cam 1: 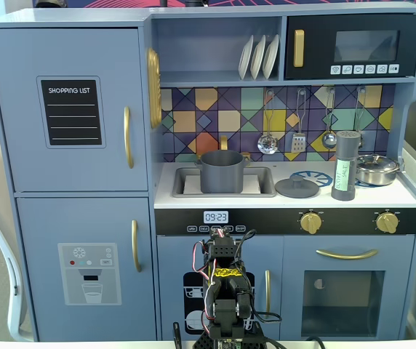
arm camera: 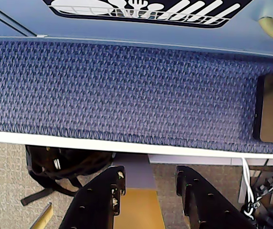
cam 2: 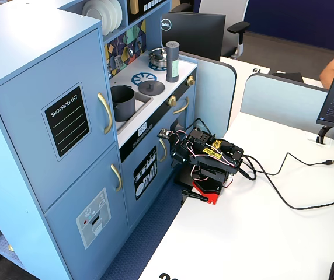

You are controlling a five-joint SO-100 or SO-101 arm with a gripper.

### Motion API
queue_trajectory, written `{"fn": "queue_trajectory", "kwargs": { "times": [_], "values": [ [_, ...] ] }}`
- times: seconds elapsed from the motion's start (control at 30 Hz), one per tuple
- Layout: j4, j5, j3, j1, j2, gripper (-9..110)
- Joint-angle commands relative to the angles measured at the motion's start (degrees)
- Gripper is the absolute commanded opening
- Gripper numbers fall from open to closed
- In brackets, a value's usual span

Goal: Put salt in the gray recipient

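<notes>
The salt (cam 1: 345, 166) is a tall grey cylinder with a darker cap and a pale green label running down its side. It stands upright on the toy kitchen's white counter (cam 1: 412, 198), at the right end, just beside a small shiny metal pan (cam 1: 377, 169) and in front of the blue-patterned burner (cam 1: 311, 177). In a fixed view from the side it shows as the same dark cylinder (cam 2: 171, 60) at the far end of the counter.

The gray pot (cam 1: 221, 171) sits in the sink, well apart from the salt, with its flat gray lid (cam 1: 297, 188) lying on the counter between them.

The arm (cam 2: 208, 158) is folded low on the white desk (cam 2: 260, 233) in front of the kitchen's lower doors. In the wrist view the two black fingers (arm camera: 201, 200) stand apart with a clear gap between them, holding nothing, pointing toward the blue carpet (arm camera: 127, 90).
</notes>
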Motion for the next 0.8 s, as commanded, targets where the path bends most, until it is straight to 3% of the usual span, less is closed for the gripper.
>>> {"fn": "queue_trajectory", "kwargs": {
  "times": [0.0, 0.53, 0.63, 0.77],
  "values": [
    [0.3, -1.0, 0.0, -1.3, 0.4, 0],
    [0.3, -1.8, -0.4, -0.8, 0.3, 0],
    [-0.2, 6.5, -3.9, -1.7, 0.3, 0],
    [0.2, 4.4, -11.7, -0.4, 0.0, 0]
  ]
}}
